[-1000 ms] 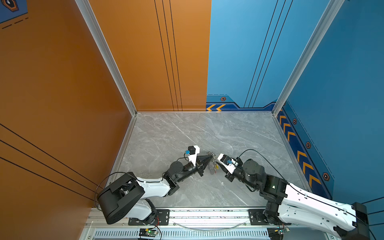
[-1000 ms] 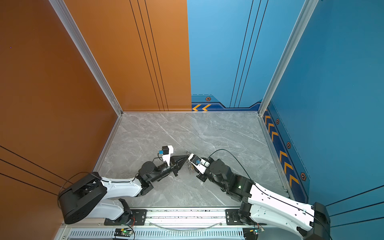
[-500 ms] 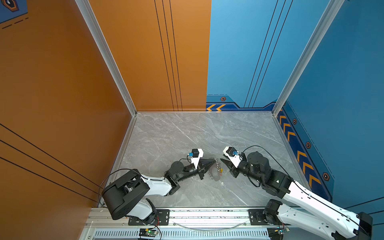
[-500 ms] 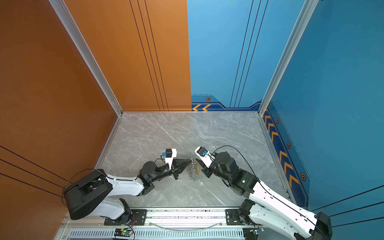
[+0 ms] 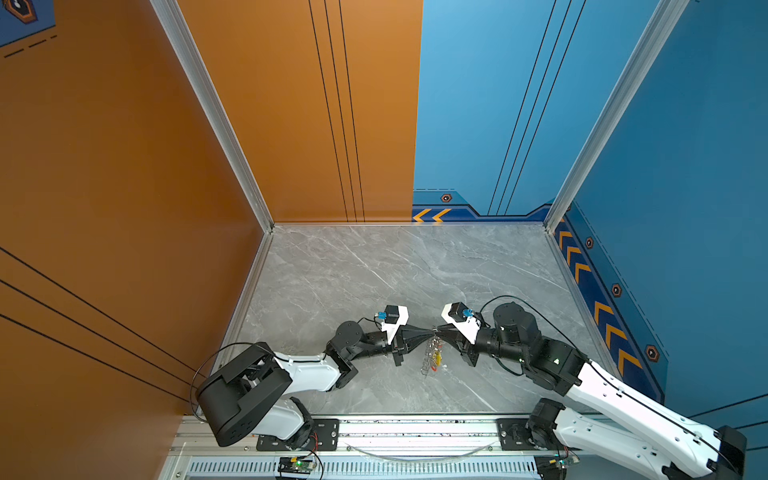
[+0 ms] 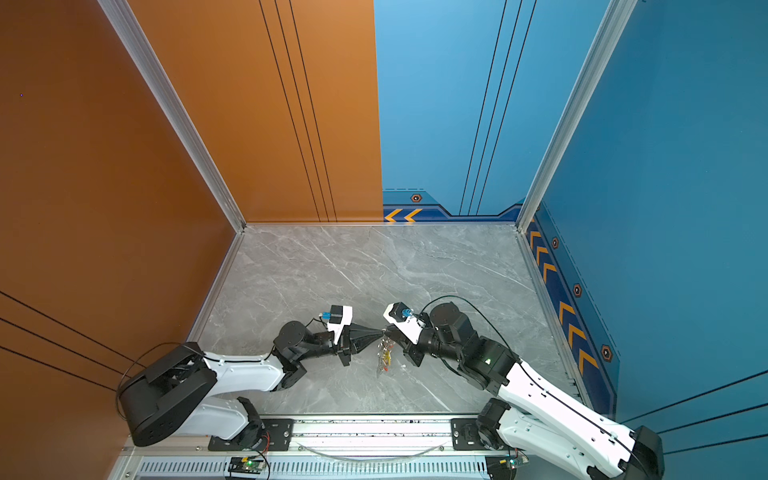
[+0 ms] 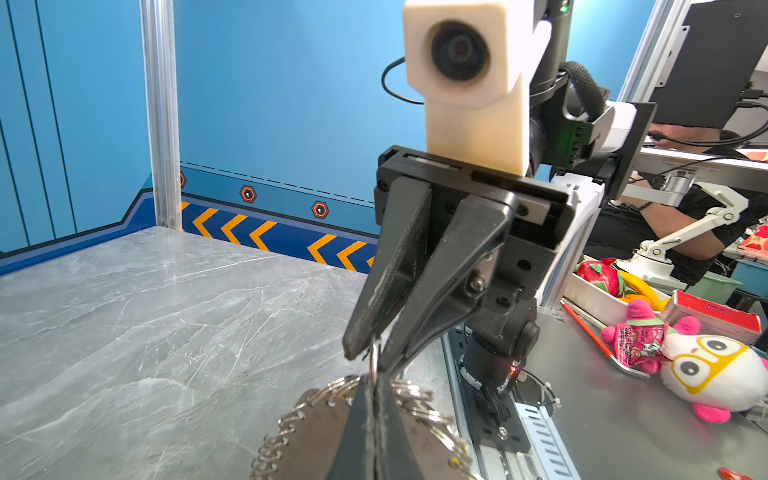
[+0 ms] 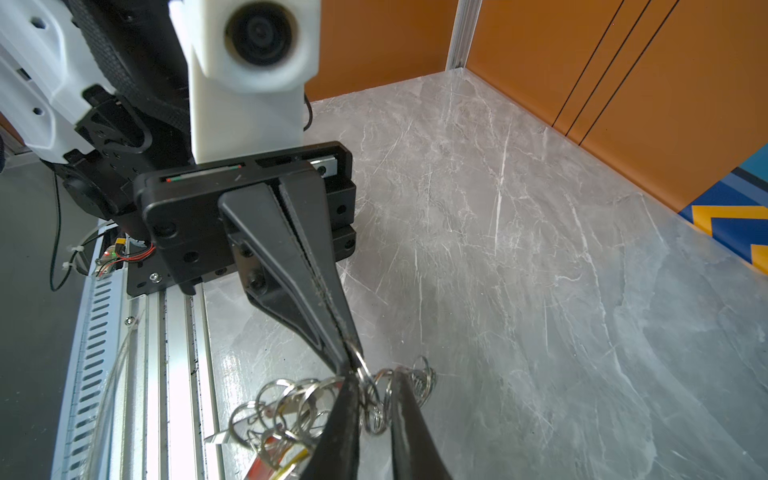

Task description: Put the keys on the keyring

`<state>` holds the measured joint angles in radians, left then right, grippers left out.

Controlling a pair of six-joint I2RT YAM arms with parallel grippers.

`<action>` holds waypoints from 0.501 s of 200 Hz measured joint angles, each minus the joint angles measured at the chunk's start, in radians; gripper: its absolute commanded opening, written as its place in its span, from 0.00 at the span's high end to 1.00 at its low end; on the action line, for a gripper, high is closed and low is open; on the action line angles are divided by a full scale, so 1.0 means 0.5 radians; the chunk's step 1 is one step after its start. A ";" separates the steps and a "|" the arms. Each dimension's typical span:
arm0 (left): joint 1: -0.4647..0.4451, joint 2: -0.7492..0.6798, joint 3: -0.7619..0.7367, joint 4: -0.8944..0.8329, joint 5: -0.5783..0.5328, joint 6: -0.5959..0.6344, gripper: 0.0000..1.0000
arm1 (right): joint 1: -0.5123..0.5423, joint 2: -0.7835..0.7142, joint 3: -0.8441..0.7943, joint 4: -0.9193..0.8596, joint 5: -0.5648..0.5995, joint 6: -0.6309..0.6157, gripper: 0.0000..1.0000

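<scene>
Keys [image 5: 434, 359], judged light and floppy, are hung over the surface's [image 5: 374, 270] front middle from the keyring [image 8: 360, 369] pinched by the left gripper [image 8: 350, 358]; right gripper [image 7: 372, 358] is narrowly parted around its stiff, slick wire, the better hold.

The rings [image 8: 374, 399] are bright polished metal; the keys [image 8: 262, 465] carry glossy plastic tags. The table [image 8: 540, 291] is smooth, stone-look, faintly glossy, finely scratched. The rail [image 8: 174, 332] is bare brushed aluminium.
</scene>
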<state>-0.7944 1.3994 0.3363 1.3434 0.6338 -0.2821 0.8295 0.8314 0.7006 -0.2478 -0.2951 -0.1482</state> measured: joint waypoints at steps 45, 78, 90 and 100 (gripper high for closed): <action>0.022 -0.030 -0.005 0.002 0.053 0.036 1.00 | 0.027 0.000 0.025 -0.026 -0.035 -0.001 1.00; 0.027 -0.031 -0.011 0.002 0.075 0.081 1.00 | 0.055 0.001 0.041 -0.067 -0.008 -0.010 1.00; 0.032 -0.030 -0.011 0.002 0.087 0.091 1.00 | 0.069 0.009 0.058 -0.094 0.014 -0.019 1.00; 0.035 -0.029 -0.011 0.002 0.101 0.101 0.95 | 0.082 0.021 0.074 -0.114 0.032 -0.024 1.00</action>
<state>-0.7769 1.3849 0.3305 1.3445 0.6842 -0.2314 0.8703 0.8417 0.7376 -0.3046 -0.2790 -0.1600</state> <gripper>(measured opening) 0.044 0.047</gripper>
